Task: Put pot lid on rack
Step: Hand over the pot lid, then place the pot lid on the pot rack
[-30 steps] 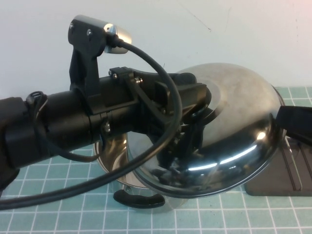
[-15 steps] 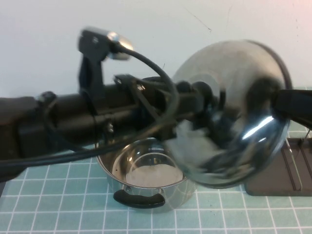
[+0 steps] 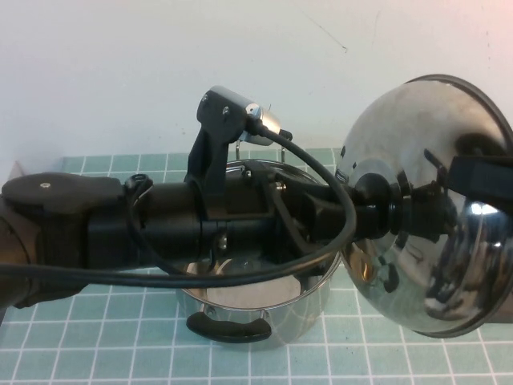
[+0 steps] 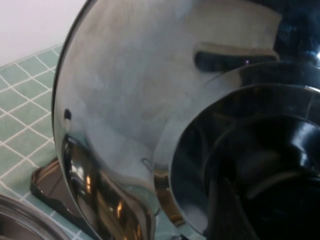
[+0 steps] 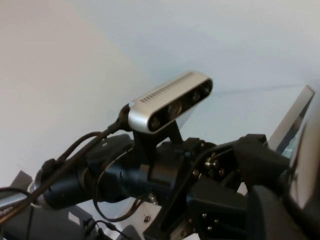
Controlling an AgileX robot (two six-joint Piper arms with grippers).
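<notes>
My left gripper (image 3: 370,200) is shut on the black knob (image 3: 390,210) of the pot lid (image 3: 437,241). It holds the shiny steel lid in the air, tilted up on edge, right of the pot (image 3: 256,309). In the left wrist view the lid (image 4: 130,90) fills the frame, with its knob (image 4: 260,185) close up. The rack is hidden behind the lid in the high view. Only a dark corner of the rack (image 4: 47,182) shows below the lid in the left wrist view. My right gripper (image 3: 479,172) is at the lid's far right rim.
The open steel pot with black handles stands on the green gridded mat (image 3: 96,321), under my left arm (image 3: 160,224). A white wall (image 3: 160,64) closes the back. The right wrist view shows the left arm's camera (image 5: 170,102) and the lid's edge (image 5: 310,135).
The left arm has lifted the lid off the pot, carried it right and turned it from nearly flat to up on edge. The pot is now uncovered.
</notes>
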